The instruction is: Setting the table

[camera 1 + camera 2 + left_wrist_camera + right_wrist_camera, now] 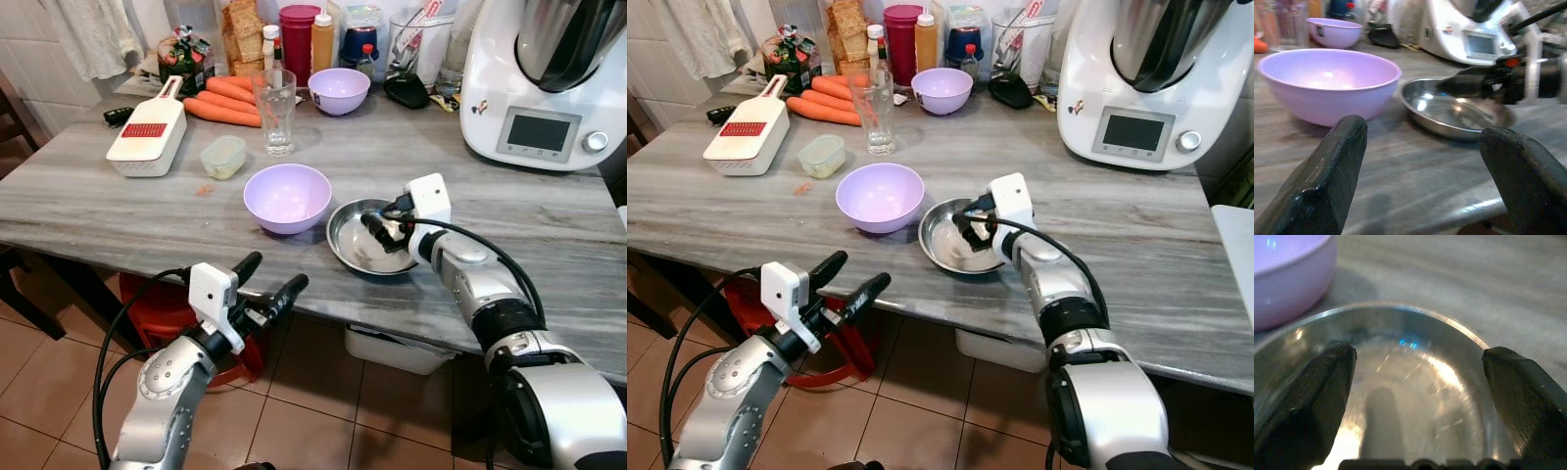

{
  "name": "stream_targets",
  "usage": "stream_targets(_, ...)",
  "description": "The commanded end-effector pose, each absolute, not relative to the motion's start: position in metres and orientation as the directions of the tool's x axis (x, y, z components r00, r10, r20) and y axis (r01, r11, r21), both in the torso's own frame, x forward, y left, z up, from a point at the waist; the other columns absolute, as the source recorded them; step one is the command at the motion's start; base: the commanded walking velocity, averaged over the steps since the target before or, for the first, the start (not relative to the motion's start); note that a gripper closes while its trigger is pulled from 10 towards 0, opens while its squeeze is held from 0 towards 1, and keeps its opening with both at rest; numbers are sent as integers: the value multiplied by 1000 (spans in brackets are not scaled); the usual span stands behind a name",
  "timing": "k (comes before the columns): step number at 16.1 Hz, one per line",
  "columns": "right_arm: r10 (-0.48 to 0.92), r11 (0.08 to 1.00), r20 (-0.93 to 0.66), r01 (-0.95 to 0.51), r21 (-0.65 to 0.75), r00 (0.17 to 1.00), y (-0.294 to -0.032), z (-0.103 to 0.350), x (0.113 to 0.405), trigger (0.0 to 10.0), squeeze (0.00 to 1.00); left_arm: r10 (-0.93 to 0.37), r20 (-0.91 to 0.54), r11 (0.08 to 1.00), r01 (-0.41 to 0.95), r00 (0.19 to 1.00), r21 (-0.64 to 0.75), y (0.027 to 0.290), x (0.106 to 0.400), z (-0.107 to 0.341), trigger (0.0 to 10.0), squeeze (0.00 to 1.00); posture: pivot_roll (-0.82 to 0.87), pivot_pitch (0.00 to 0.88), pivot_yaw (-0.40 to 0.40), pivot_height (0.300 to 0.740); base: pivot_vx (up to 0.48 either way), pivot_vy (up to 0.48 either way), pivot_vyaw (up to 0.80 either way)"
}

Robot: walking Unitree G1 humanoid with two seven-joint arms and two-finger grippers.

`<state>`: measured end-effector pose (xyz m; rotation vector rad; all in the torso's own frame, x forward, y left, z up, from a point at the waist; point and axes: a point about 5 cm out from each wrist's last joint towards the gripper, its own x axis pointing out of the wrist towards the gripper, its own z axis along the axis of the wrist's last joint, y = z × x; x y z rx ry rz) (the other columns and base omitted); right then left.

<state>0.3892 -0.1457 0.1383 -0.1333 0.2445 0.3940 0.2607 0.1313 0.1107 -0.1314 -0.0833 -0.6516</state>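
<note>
While my right gripper (384, 227) hangs spread, empty, above the steel bowl (353, 245) | lowering carelessly could shove it into the purple bowl (286, 196) alongside.

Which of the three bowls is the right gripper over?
The steel bowl, the only metal one, at the counter's front edge. The right gripper hovers open above it; both lilac bowls, near and far, stand untouched.

head eyes look down; wrist views share the steel bowl (1457, 110).
</note>
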Motion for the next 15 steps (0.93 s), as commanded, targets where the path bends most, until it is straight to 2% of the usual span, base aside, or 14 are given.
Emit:
stream_targets(1, 388, 902, -285, -425, -79, 876, -138, 138, 390, 10000, 0, -638, 100, 757, 646, 763, -96, 132, 256, 110, 10000, 0, -14, 88, 29, 740, 0, 0, 0)
stream_targets(8, 495, 853, -329, -522, 7, 804, -105, 130, 386, 10000, 0, -684, 72, 720, 688, 726, -90, 132, 249, 108, 10000, 0, -7, 95, 24, 740, 0, 0, 0)
stream_targets(15, 516, 842, -321, -538, 21, 794, -93, 135, 388, 10000, 0, -681, 76, 723, 685, 728, -87, 131, 250, 109, 10000, 0, 1, 88, 19, 740, 0, 0, 0)
